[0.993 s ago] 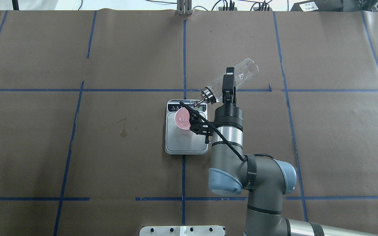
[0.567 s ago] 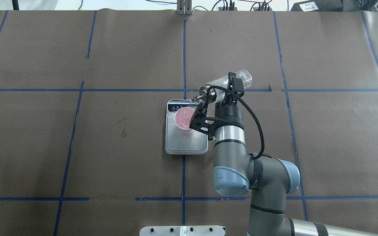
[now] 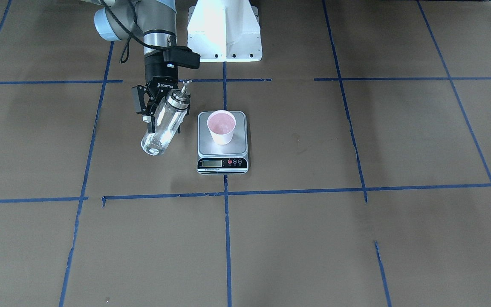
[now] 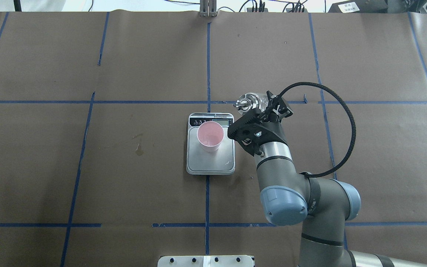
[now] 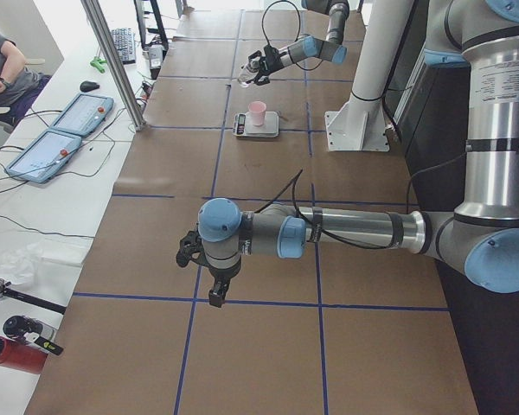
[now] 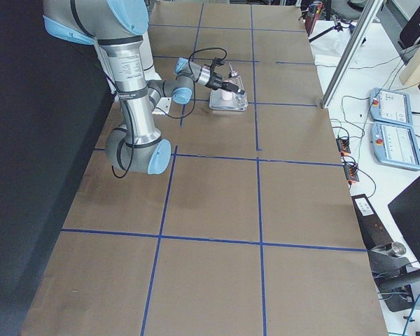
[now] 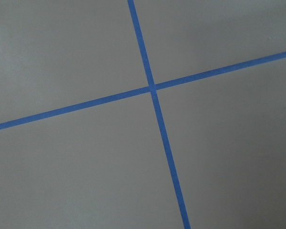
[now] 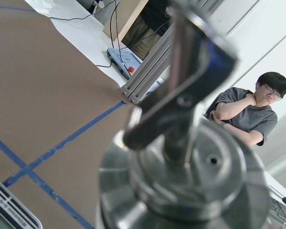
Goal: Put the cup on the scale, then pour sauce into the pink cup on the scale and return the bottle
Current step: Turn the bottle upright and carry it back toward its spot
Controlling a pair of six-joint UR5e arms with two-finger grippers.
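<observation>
The pink cup stands upright on the scale, toward the display end; it also shows in the front view on the scale. My right gripper is shut on the clear bottle, held in the air just right of the scale, nearly upright, silver cap and spout up. The right wrist view is filled by the cap. A little clear sauce sits in the bottle's base. My left gripper hovers far off over bare table; it is open.
A wet stain marks the paper left of the scale. A small drop lies on the scale's plate. The white robot base stands behind the scale. The left wrist view shows only a blue tape cross.
The bottle has swung from tipped, spout over the scale by the cup, back to nearly upright. My right gripper has drawn to the right, off the scale. The cup has not moved.
</observation>
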